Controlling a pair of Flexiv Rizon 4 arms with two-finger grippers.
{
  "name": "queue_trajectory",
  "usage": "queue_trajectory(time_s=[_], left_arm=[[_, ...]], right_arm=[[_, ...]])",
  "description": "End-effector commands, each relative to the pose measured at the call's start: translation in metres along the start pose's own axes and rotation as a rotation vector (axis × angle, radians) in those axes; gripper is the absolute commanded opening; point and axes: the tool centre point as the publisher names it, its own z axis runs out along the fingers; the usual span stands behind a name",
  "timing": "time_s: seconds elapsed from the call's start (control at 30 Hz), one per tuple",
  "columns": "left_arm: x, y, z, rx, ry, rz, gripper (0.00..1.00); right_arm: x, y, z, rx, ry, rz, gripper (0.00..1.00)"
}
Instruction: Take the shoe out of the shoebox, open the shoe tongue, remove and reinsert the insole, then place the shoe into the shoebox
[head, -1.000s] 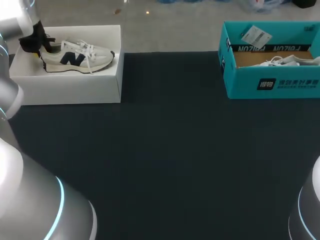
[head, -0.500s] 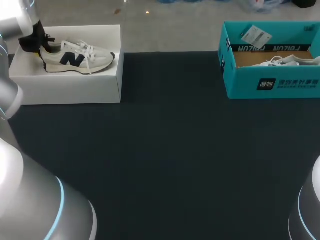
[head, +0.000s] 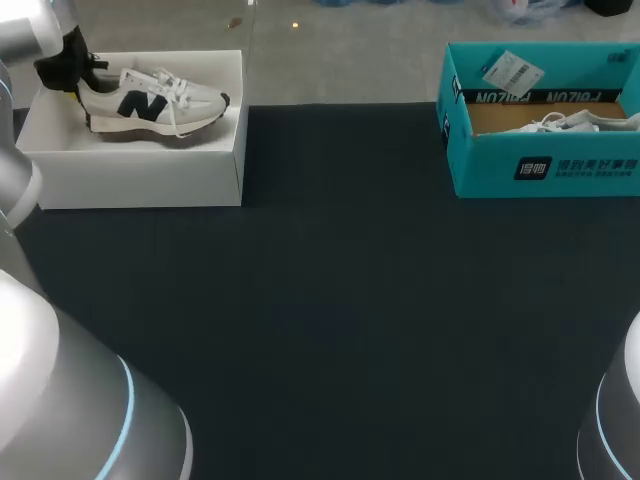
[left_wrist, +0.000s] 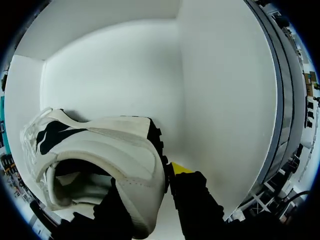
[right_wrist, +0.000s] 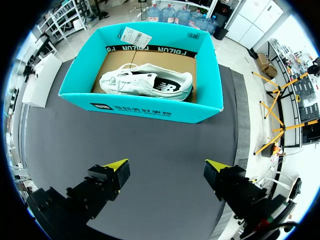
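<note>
The shoe (head: 150, 100) sits in the white box (head: 140, 175) at the counter's (head: 340, 300) far left corner. Its long axis runs along the far edge, heel towards the left edge and toe pointing at the counter's middle. The left jaws grip it at the heel end, clamped across the heel wall. To come out, it likely has to rise heel-first over the box wall. The right jaws stand spread and empty, well apart, before the teal box (right_wrist: 150, 107) near the far right corner.

Head overhead; wrists face white box (head: 140, 182), teal box (head: 480, 165) (shared).
</note>
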Motion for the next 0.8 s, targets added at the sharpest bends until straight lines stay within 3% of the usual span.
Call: queue_trajectory(time_s=[0.03,0.57,0.8], left_arm=[[0.001,0.006,-0.020,0.389,-0.004,-0.009,0.00],[0.004,0.010,-0.087,0.412,-0.003,-0.027,0.00],[0.009,0.012,-0.119,0.363,0.036,-0.032,0.00]], right_arm=[[0.000,0.000,0.000,-0.001,0.000,0.000,1.00],[0.000,0.000,0.000,-0.001,0.000,0.000,1.00],[0.000,0.000,0.000,-0.001,0.000,0.000,1.00]])
